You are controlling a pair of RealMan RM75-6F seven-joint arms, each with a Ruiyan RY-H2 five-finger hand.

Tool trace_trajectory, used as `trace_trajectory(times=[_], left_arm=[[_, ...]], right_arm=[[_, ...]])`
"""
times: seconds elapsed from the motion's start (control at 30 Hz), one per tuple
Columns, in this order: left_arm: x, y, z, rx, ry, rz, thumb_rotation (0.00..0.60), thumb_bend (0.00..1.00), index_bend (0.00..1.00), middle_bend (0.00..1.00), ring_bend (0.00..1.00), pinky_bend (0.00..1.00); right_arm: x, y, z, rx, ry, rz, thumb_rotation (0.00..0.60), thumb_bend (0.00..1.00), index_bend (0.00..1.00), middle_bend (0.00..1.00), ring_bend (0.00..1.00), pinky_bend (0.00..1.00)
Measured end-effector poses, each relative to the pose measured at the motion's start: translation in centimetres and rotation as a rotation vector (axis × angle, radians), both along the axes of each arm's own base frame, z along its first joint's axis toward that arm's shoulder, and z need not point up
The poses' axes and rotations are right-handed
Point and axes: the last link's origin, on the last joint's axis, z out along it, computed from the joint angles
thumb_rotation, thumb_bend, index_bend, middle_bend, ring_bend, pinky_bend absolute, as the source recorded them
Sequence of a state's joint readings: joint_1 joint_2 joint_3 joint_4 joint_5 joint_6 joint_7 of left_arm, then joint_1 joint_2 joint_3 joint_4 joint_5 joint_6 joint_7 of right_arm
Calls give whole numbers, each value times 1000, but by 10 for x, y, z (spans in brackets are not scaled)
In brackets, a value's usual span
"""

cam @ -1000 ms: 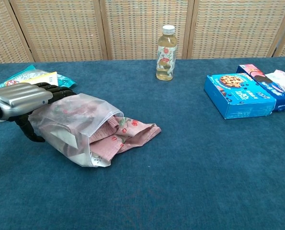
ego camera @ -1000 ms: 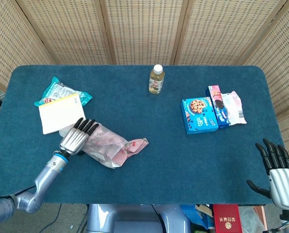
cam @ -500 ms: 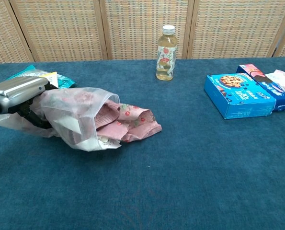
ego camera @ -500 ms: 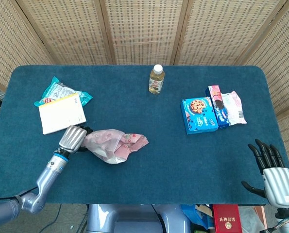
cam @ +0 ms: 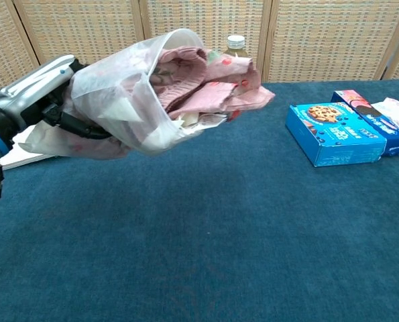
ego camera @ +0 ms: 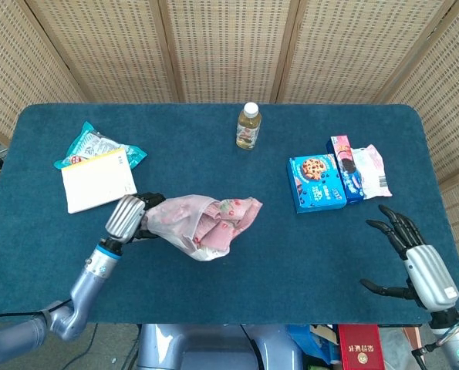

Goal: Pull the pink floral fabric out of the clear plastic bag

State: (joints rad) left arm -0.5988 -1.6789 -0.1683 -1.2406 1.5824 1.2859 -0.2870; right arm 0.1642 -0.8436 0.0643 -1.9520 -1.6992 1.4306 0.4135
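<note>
My left hand (ego camera: 131, 218) (cam: 37, 94) grips the closed end of the clear plastic bag (ego camera: 184, 222) (cam: 122, 100) and holds it up off the blue table (ego camera: 252, 254), with the bag's mouth turned to the right. The pink floral fabric (ego camera: 233, 213) (cam: 219, 77) sticks partly out of that mouth and hangs in the air with it. My right hand (ego camera: 418, 262) hovers open with fingers spread at the table's front right corner, far from the bag; the chest view does not show it.
A bottle (ego camera: 248, 126) stands at the back centre, partly hidden behind the fabric in the chest view. A blue cookie box (ego camera: 316, 183) (cam: 333, 134) and other snack packs (ego camera: 360, 171) lie at the right. A white pad (ego camera: 98, 179) and a teal packet (ego camera: 98, 145) lie at the left.
My left hand closed on the bag and lifted it from the table, carrying bag and fabric up and to the right. My right hand moved up and left over the table's corner.
</note>
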Motion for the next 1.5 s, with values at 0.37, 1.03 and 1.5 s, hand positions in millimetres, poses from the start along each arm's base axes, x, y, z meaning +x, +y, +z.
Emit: trace_trajectory(times=[0.37, 1.03, 1.5], left_arm=[[57, 0, -20, -4, -37, -73, 600, 285, 616, 544, 521, 652], [123, 8, -44, -2, -80, -83, 600, 285, 617, 544, 524, 652], [132, 5, -50, -19, -111, -81, 600, 285, 618, 544, 524, 652]], right_arm=[[47, -46, -2, 202, -114, 57, 600, 0, 308, 0, 0, 0], [100, -77, -45, 296, -91, 77, 600, 0, 308, 0, 0, 0], [121, -76, -63, 299, -50, 104, 600, 0, 308, 0, 0, 0]])
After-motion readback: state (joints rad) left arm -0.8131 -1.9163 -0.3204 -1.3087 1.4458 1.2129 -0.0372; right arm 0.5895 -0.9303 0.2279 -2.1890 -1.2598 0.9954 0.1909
